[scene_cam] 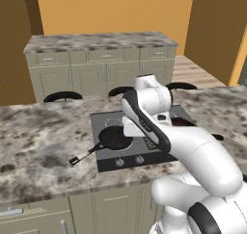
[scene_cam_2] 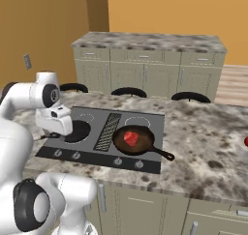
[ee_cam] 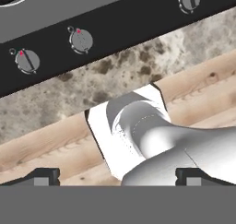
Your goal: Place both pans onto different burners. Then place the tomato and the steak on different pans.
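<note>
While steak (scene_cam_2: pixel 131 138) shows rightward, black pan (scene_cam: pixel 115 137) leftward

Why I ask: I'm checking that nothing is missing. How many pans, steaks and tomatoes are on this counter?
Pans: 2, the black pan and the brown pan
Steak: 1, the steak in the brown pan
Tomato: 1, the tomato, cut off at the right base view's edge
Total: 4

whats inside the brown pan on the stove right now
The steak lies in the brown pan, which sits on a right-hand burner of the cooktop. No tomato in it. The pan's floor under the meat is covered.
</note>
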### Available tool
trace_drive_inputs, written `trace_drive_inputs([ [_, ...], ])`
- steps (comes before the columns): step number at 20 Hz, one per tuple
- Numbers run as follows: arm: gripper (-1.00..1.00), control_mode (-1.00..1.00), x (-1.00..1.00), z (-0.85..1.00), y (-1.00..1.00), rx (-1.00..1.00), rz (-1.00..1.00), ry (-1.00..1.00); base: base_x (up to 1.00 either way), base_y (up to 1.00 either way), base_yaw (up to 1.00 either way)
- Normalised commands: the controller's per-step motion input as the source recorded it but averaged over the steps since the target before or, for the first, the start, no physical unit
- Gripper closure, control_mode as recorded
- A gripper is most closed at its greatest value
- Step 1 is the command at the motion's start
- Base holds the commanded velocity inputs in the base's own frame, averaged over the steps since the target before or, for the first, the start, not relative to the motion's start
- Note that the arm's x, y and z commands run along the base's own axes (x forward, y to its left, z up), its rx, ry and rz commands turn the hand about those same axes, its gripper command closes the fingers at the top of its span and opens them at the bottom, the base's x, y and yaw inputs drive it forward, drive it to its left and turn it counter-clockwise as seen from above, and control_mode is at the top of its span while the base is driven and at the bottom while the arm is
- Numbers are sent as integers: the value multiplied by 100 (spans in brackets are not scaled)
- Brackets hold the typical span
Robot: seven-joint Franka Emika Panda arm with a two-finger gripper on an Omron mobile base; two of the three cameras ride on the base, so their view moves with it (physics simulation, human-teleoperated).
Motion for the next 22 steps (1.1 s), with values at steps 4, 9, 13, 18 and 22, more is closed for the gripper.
trace_drive_inputs([
  [4, -100, -100, -1, 4, -22, 4, 13, 0, 0, 0, 0],
  [9, -100, -100, 0, 0, -45, 0, 19, 0, 0, 0, 0],
  [13, -100, -100, 0, 0, -41, 3, 12, 0, 0, 0, 0],
  [18, -100, -100, 0, 0, -34, 11, 3, -12, 0, 0, 0],
  [22, -100, -100, 0, 0, -24, 4, 9, -16, 0, 0, 0],
])
